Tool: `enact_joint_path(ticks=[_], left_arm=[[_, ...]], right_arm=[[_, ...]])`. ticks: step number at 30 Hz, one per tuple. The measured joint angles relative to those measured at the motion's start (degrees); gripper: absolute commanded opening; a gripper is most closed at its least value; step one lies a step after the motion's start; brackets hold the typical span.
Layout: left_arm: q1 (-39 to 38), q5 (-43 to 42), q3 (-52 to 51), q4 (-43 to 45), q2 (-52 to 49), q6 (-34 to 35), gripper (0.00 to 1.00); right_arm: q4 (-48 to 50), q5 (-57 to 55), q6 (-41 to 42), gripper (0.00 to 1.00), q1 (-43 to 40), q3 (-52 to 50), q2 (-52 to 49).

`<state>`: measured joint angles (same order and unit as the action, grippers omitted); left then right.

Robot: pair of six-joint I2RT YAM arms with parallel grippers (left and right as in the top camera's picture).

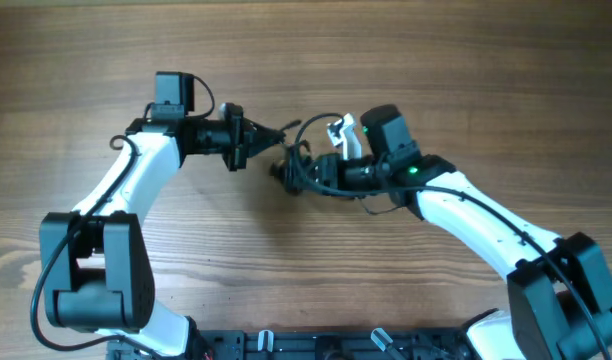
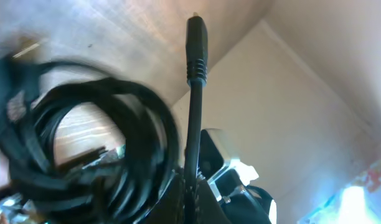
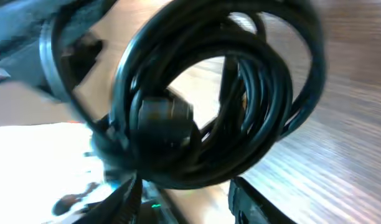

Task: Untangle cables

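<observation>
Centre of bench (image 1: 436, 60): thin black flexible cables (image 3: 259, 106) sit knotted; untangling looks barely begun. Left gripper (image 1: 269, 138) pinches one strand; right gripper (image 1: 304, 172) is partly open.

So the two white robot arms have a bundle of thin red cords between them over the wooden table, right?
Not red: the bundle of thin cords is black, as the right wrist view shows. Otherwise yes, it sits between the white left arm and white right arm over the wooden table.

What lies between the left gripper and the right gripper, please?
The bunched cables lie between the left gripper and the right gripper, with bare wood around; the overhead view shows this.
</observation>
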<state>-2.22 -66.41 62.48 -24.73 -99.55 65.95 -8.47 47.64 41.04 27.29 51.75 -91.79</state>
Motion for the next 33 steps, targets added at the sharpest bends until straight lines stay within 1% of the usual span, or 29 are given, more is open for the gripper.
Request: enact_joint_path(ticks=[2,3,4,5,9,10,11,15,17,19,20,23,28,33], left_arm=[[1.09,-0.79,0.0,1.77,0.0,0.17,0.04],[1.68,-1.25,0.0,2.51,0.0,0.26,0.04],[2.08,-1.66,0.0,2.95,0.0,0.35,0.04],[2.6,-2.25,0.0,3.34,0.0,0.37,0.04],[3.32,-4.98,0.0,5.09,0.0,0.39,0.04],[3.32,-6.54,0.0,5.51,0.0,0.42,0.04],[3.32,-7.5,0.0,5.51,0.0,0.61,0.04],[3.3,-9.2,0.0,6.95,0.0,1.99,0.04],[3.3,-10.32,-0.02,9.29,0.0,2.38,0.04],[3.3,-11.93,-0.02,12.66,0.0,3.13,0.04],[3.3,-12.7,-0.04,14.4,0.0,3.58,0.04],[3.3,-13.94,-0.04,16.92,0.0,4.07,0.04],[3.3,-15.5,-0.04,17.11,0.0,4.72,0.04],[3.3,-18.1,-0.04,17.09,0.0,4.9,0.04]], right_arm=[[0.48,3.85,2.23,0.66,-2.21,0.0,0.0],[0.52,5.49,3.3,0.69,-3.45,0.0,0.0],[0.55,6.51,4.22,0.77,-4.37,-0.02,0.0],[0.66,7.5,5.25,0.81,-5.57,-0.02,-0.02],[0.0,8.24,7.78,0.82,-8.09,-0.02,0.0],[-1.25,8.02,8.98,0.87,-8.26,-0.02,0.0],[-1.9,7.87,9.86,0.88,-8.24,-0.02,-0.02],[-4.94,6.19,14.03,0.88,-7.23,-0.33,0.04],[-7.87,4.33,17.57,0.9,-6.21,-1.03,0.09],[-8.68,1.7,20.5,0.89,-5.11,-1.99,0.09],[-8.59,0.59,21.88,0.88,-4.7,-2.27,0.09],[-5.84,-2.12,25.29,0.87,-3.63,-2.93,0.09],[3.26,-4.74,29.59,0.87,-1.73,-3.13,0.11],[4.76,-7.28,33.51,0.85,-0.5,-3.13,0.11]])
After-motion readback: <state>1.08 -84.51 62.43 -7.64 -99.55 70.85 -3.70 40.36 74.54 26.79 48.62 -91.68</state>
